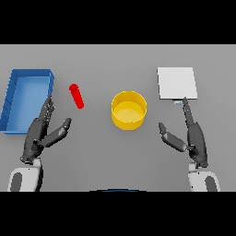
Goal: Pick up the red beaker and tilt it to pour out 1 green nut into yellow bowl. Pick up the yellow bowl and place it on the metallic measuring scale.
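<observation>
1. One red beaker [76, 96]: a slim, plain red cylinder, seen leaning with its round top up and to the left. It stands on the grey table [101, 156] between the blue bin and the yellow bowl, touching neither. No nut can be made out in it.
2. One yellow bowl [129, 109]: round, straight-walled, open top, paler yellow floor inside; at table centre, well apart from both hands.
3. One metallic measuring scale [177, 83]: flat pale square plate, far right, with a small light tab at its near edge.
4. One left hand [40, 133]: fingers straight and spread, thumb out toward the beaker, holding nothing; its fingertips lie by the middle of the bin's right side.
5. One right hand [193, 136]: fingers straight, thumb out, holding nothing; fingertips just short of the scale's near edge.
6. One blue bin [14, 99]: rectangular open tray, far left.
</observation>
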Controlling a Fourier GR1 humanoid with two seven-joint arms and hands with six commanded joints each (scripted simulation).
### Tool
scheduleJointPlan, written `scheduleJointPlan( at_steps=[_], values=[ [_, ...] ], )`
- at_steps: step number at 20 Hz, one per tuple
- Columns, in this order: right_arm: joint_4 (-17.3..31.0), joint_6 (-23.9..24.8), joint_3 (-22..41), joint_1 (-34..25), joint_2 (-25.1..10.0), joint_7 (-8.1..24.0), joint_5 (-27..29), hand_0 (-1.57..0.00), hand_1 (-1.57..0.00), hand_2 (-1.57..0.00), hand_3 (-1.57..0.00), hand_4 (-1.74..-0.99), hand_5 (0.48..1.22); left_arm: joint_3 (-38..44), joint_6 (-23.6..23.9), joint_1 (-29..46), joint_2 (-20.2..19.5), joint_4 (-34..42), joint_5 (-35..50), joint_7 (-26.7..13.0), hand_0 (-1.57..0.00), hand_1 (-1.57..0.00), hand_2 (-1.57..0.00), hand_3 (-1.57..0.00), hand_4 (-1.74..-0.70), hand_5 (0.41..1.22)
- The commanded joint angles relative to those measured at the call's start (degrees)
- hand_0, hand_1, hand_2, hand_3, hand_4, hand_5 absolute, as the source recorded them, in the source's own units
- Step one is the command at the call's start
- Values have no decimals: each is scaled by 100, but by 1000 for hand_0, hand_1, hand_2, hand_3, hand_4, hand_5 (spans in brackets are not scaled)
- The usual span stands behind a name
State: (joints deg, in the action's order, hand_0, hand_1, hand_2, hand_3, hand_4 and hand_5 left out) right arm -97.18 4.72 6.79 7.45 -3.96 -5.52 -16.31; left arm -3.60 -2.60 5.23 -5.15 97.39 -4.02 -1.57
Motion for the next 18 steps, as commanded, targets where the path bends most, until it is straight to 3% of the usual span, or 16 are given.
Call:
scheduleJointPlan(
  at_steps=[1, 4, 14, 18],
  values=[
    [-22, 5, -25, -33, 9, 102, 32, 1, 1, 1, 1, -1173, 593, -16, 18, 26, -16, 51, -38, -42, 1, 1, 1, 1, -1164, 602],
    [-98, -126, -16, 45, -4, 80, 160, 1, 1, 1, 1, -1199, 603, -120, 36, -33, -31, 20, -212, -119, 1, 1, 1, 1, -1159, 602],
    [-108, -281, -91, 45, -41, -73, 393, 1, 1, 1, 1, -1280, 634, 97, 263, -1517, 130, -2096, -562, 363, 1, 1, 1, 1, -1248, 650],
    [-125, -249, -108, -5, -81, -50, 347, 1, 1, 1, 1, -1268, 635, 241, 304, -1963, 92, -2629, -566, 604, 1, 1, 1, 1, -1271, 677]
  ],
)
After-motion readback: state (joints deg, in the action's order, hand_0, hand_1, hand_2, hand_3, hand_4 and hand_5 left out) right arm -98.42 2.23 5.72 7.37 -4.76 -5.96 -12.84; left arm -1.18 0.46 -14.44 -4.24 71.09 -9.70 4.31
